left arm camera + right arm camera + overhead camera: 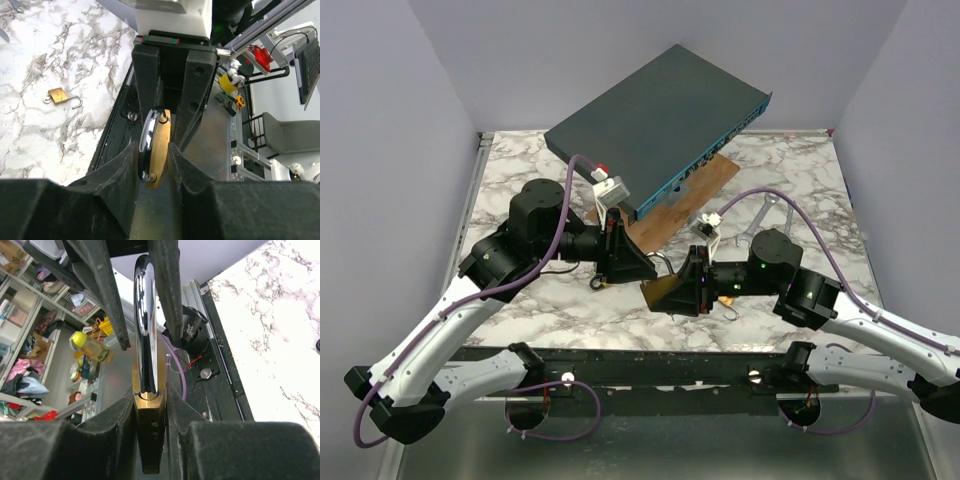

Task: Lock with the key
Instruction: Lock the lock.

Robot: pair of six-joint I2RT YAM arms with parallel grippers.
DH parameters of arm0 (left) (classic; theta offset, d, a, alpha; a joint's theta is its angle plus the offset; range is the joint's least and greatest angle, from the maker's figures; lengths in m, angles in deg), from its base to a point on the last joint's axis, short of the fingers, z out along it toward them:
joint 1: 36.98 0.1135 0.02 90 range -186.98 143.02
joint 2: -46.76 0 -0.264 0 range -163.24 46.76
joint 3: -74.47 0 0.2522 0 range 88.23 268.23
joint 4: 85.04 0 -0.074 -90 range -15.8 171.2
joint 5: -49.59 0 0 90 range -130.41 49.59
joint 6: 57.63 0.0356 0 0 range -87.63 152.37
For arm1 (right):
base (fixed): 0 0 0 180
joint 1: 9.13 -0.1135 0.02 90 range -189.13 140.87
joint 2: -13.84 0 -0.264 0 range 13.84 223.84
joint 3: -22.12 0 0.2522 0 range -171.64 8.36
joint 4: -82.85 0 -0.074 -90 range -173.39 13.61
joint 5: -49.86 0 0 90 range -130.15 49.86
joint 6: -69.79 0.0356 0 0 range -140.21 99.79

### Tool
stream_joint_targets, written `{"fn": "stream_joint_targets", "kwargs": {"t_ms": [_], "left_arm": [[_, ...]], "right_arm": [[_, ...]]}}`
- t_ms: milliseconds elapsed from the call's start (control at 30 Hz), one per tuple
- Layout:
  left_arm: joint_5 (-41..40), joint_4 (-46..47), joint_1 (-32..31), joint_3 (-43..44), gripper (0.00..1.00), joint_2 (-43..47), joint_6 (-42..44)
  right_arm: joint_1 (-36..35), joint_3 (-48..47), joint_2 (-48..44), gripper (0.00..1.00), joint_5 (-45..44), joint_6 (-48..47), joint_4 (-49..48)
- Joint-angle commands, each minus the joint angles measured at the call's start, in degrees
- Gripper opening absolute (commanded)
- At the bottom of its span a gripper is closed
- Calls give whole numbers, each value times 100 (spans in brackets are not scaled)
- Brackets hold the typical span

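Note:
A brass padlock with a chrome shackle hangs in the air between both grippers, above the near middle of the marble table. My right gripper is shut on the brass body. My left gripper is still part open around the shackle end of the same padlock. In the top view the left gripper and right gripper meet tip to tip and hide only part of the lock. No key shows clearly in any view.
A second small brass padlock lies on the marble with its shackle open. A dark teal flat box leans on a wooden board at the back. A silver wrench lies at the right.

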Motion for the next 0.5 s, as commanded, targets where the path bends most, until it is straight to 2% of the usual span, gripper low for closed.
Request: {"fn": "stream_joint_targets", "kwargs": {"t_ms": [0, 233, 267, 333, 367, 467], "left_arm": [[419, 62, 189, 271, 29, -167, -30], [683, 50, 239, 284, 22, -296, 17], [701, 58, 242, 274, 19, -301, 10], [778, 55, 240, 244, 3, -305, -7], [797, 57, 238, 219, 0, -290, -22], [697, 133, 251, 198, 0, -138, -98]], "right_arm": [[20, -234, -44, 1, 253, -50, -321], [19, -300, -65, 1, 344, -138, -74], [20, -311, -49, 1, 360, -149, -45], [20, -306, -27, 1, 334, -163, -36], [16, -309, -26, 1, 282, -171, -20], [20, -399, -35, 3, 47, -271, 11]]}}
